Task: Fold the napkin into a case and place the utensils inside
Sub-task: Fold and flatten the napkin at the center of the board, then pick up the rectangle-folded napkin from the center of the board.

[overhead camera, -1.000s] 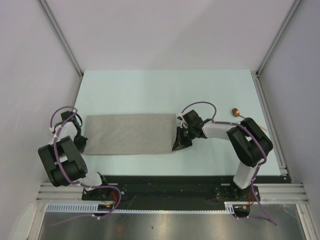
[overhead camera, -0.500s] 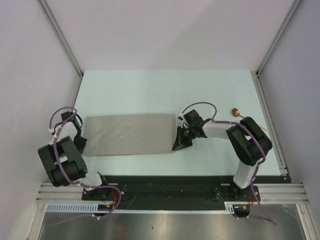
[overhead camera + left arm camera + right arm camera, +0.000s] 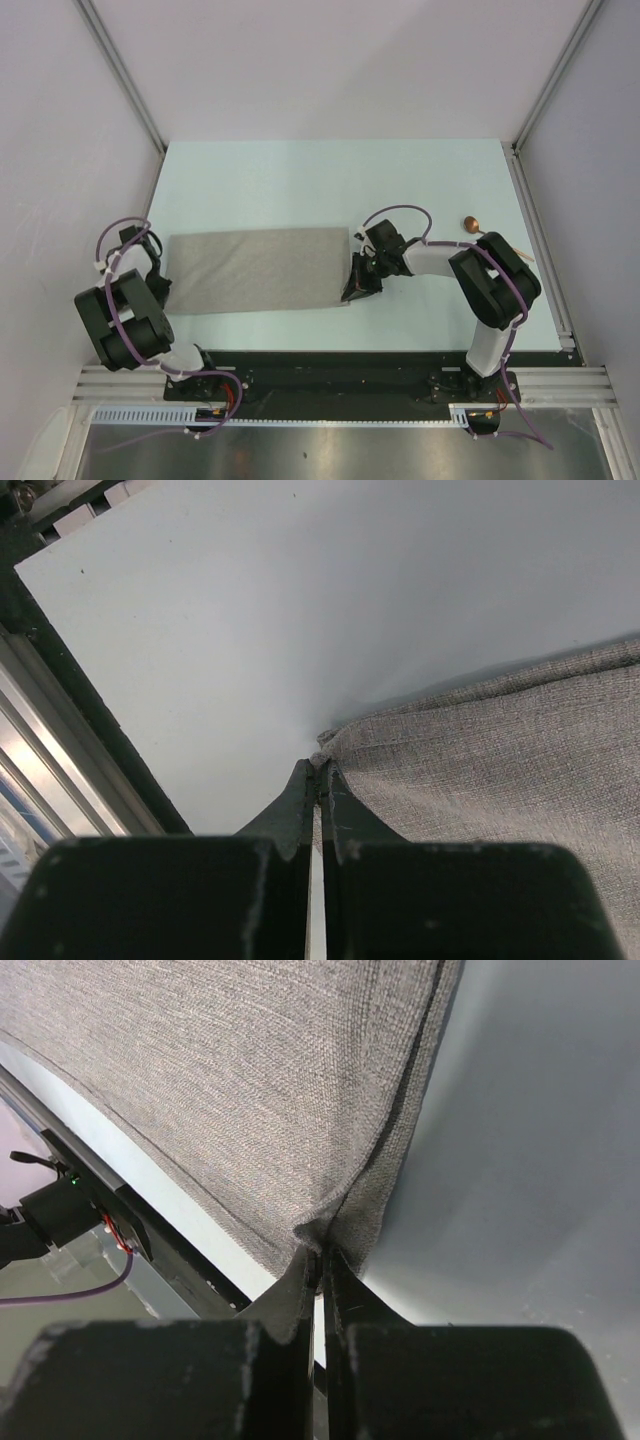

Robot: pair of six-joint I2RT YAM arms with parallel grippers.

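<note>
The grey-beige napkin (image 3: 255, 268) lies flat on the pale table (image 3: 300, 180) as a wide rectangle; no narrow case is in view. My left gripper (image 3: 162, 295) is shut on its near-left corner, with the cloth (image 3: 500, 760) pinched at the fingertips of the left gripper (image 3: 320, 772). My right gripper (image 3: 351, 296) is shut on the near-right corner. In the right wrist view the napkin (image 3: 230, 1090) shows two layers, bunched where the right gripper (image 3: 322, 1256) holds it. Of the utensils, a copper spoon (image 3: 472, 223) lies at the right, its handle running behind the right arm.
Metal frame rails (image 3: 535, 235) line the table's right and left sides, with pale walls behind. A black strip (image 3: 330, 365) and the arm bases run along the near edge. The right arm's elbow (image 3: 495, 285) hangs over the table's right part.
Both grippers have kept their hold. The napkin's near-right corner has shifted slightly away from the near edge and to the left, and the left arm has edged a little toward the near edge.
</note>
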